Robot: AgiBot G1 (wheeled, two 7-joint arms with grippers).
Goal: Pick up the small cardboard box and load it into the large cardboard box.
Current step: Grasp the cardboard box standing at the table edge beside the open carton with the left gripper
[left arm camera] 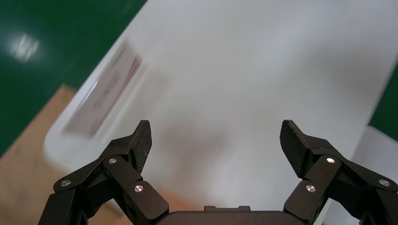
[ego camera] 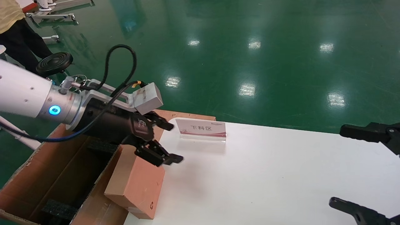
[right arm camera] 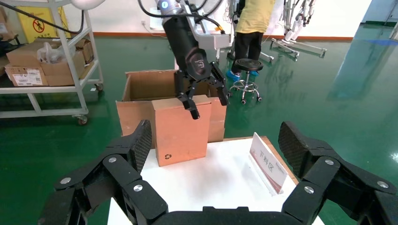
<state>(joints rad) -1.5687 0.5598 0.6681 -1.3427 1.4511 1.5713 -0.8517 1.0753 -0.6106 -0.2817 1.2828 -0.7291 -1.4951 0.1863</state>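
Head view: large cardboard box (ego camera: 47, 175) partly cropped.

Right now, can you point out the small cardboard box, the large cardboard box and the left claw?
small cardboard box (ego camera: 140, 184), head view, on its orange-brown top face.
large cardboard box (right arm camera: 155, 84), right wrist view, on the inner back wall.
left claw (ego camera: 172, 142), head view, midway between its open fingertips.
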